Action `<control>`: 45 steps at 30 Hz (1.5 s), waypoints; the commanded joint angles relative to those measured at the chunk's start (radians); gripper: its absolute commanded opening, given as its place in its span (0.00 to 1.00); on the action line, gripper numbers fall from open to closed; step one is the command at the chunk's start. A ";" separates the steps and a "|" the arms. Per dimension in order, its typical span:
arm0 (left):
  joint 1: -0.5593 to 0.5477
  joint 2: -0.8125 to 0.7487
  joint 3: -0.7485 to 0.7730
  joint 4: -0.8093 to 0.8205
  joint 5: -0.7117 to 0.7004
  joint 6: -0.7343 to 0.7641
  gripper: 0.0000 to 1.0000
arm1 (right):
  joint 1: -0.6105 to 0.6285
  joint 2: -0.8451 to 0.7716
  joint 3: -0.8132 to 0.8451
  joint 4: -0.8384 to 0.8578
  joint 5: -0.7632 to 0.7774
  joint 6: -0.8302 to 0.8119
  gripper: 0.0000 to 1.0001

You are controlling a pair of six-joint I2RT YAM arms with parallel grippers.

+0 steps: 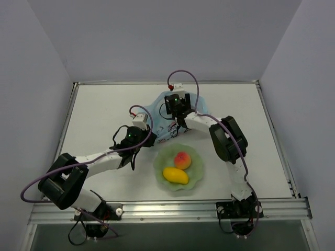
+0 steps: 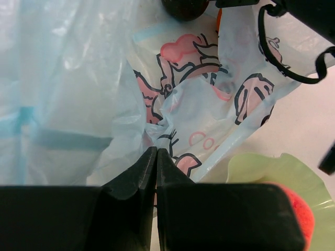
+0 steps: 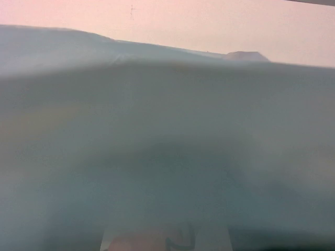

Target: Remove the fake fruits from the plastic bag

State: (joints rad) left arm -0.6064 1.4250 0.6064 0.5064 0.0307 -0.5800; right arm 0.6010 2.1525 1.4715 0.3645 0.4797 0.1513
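The right wrist view is almost wholly a blur of pale blue film close against the lens. The right hand (image 1: 176, 106) therefore shows only from above, as a black body over the plastic bag (image 1: 156, 109). Its fingers are hidden, and I cannot tell whether they are open or closed.

The left hand (image 2: 156, 156) has its fingers closed together on a fold at the bag's near edge. In the left wrist view a dark rounded shape (image 2: 183, 7) is cut off by the top edge, with a sliver of orange (image 2: 219, 18) beside it — too little shows to name either.

The bag lies on the tabletop (image 1: 99, 115) toward the far side, just behind the pale green scalloped bowl (image 1: 194, 177). It is thin, crinkled, light blue and half see-through, with a white panel of pink cartoon figures outlined in dark. In the bowl lie a red-orange peach (image 1: 181, 159) and a yellow mango (image 1: 175, 175), side by side.
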 commanded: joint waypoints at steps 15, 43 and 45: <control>0.004 0.014 0.023 0.047 0.017 -0.011 0.02 | -0.020 -0.006 0.027 0.010 -0.139 0.024 0.51; -0.004 -0.037 0.013 0.027 -0.017 0.016 0.02 | 0.152 -0.868 -0.675 -0.003 -0.500 0.232 0.38; -0.006 -0.037 0.013 0.027 -0.020 0.019 0.02 | 0.178 -0.928 -0.721 -0.062 -0.483 0.237 0.37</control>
State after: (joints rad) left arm -0.6083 1.4239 0.6064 0.5125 0.0250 -0.5785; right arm 0.7372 1.3365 0.7860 0.3817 -0.0486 0.3862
